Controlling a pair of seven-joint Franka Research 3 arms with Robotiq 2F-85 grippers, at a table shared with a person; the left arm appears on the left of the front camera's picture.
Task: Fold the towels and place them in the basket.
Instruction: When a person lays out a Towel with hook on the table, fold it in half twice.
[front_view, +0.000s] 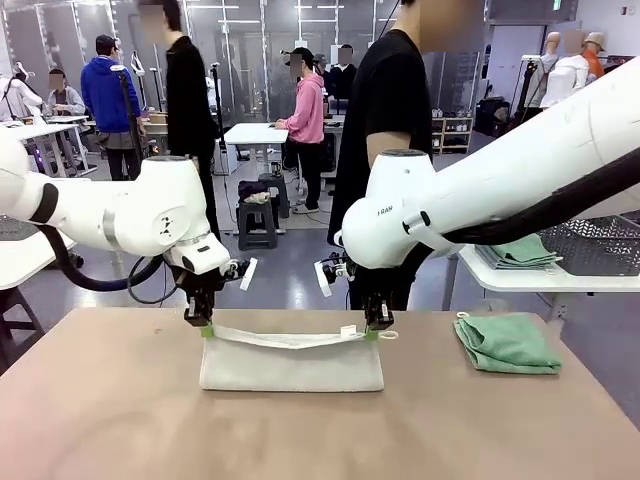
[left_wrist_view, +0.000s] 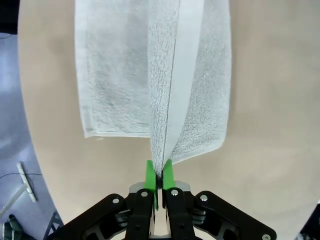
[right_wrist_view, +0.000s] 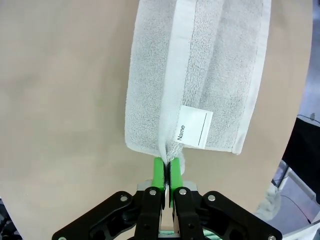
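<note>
In the middle of the front view, a white towel (front_view: 290, 365) lay on the tabletop (front_view: 100, 420) with its far edge lifted up. The left claw (front_view: 205, 325) was clenched on the left corner of that edge. The right claw (front_view: 377, 328) was clenched on the right corner. The edge sagged a little between them. A white tag (right_wrist_view: 194, 134) with the word "Name" sat near the right claw. A green towel (front_view: 507, 343) lay folded at the right of the tabletop, well apart from the white one.
</note>
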